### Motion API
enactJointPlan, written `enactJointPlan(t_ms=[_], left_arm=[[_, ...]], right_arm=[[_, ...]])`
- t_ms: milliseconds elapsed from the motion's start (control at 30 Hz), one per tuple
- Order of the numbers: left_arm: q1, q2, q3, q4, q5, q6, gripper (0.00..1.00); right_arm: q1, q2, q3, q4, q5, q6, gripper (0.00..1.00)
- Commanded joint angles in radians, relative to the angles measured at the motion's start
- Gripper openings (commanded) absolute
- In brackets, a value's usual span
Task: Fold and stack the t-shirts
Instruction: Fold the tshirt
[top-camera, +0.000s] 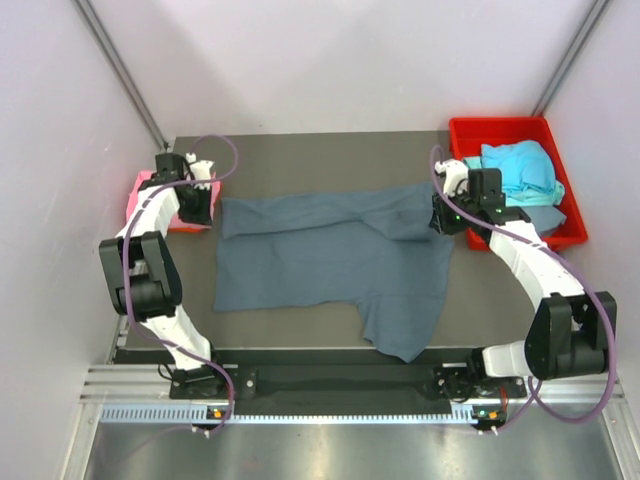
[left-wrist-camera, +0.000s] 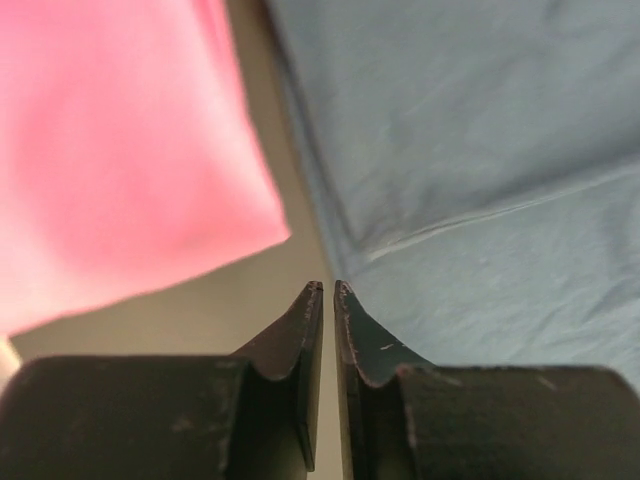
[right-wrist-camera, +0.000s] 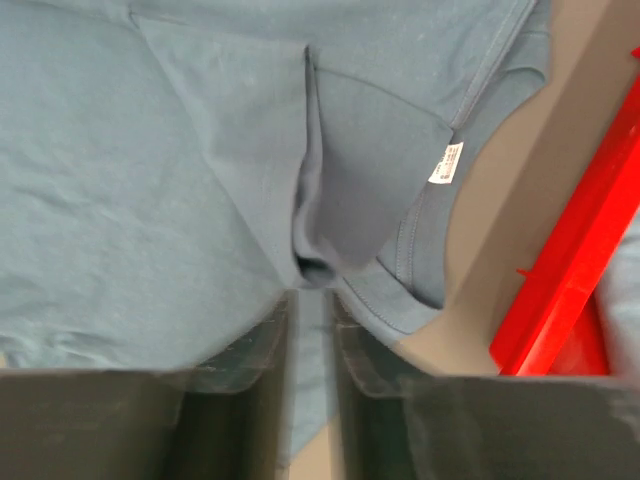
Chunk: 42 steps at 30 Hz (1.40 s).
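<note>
Pale walls close off the dark bench (top-camera: 300, 150) on three sides.

**Task items.** The slate blue-grey t-shirt (top-camera: 320, 260) lies spread and rumpled across the centre, one portion reaching the near edge at 5 o'clock. The pink t-shirt (top-camera: 140, 190) lies at the 10 o'clock edge, separated from the grey shirt's hem by a narrow strip of bare bench. The red bin (top-camera: 500, 127) at 2 o'clock holds the turquoise t-shirt (top-camera: 515, 165).

**Writing.** One white label (right-wrist-camera: 447, 163) sits at the grey shirt's collar; its print is too small to read.

**Left gripper** (left-wrist-camera: 328, 288): released, fingers parted by only a slit, empty, above the bare strip.

**Right gripper** (right-wrist-camera: 310, 298): released, fingers slightly apart at 3 o'clock, cloth showing in the gap and a puckered fold just ahead of the tips.

**Open room.** A bare band runs along 12 o'clock, with a smaller patch at 7 o'clock.
</note>
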Motion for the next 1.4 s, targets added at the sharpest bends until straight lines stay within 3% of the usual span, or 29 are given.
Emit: enactJointPlan(t_ms=[0,67,200,400,633,900,1133,1367], left_arm=[[0.015,-0.09,0.002,-0.016,-0.028,-0.012,0.16],[0.017,-0.099,0.02,-0.017,-0.031,-0.024,0.18],[0.014,-0.087,0.086,0.027,0.076,-0.077,0.21],[-0.014,0.058,0.186,-0.067,0.183,-0.16,0.21],[-0.014,0.129,0.17,-0.057,0.2,-0.226,0.21],[-0.018,0.158,0.12,-0.043,0.185,-0.239,0.21],[-0.021,0.175,0.123,-0.037,0.171,-0.237,0.21],[-0.021,0.204,0.166,-0.051,0.174,-0.243,0.21]], right_arm=[[0.005,-0.044,0.067,0.011,-0.009,-0.002,0.3],[0.004,-0.032,0.101,0.018,-0.003,0.007,0.38],[0.004,0.028,0.149,0.063,-0.026,0.042,0.41],[0.004,0.258,0.244,0.101,-0.145,0.167,0.41],[0.004,0.541,0.393,0.104,-0.231,0.219,0.37],[0.012,0.753,0.624,0.074,-0.25,0.244,0.36],[0.03,0.769,0.626,0.049,-0.247,0.247,0.36],[0.039,0.683,0.481,0.031,-0.261,0.251,0.36]])
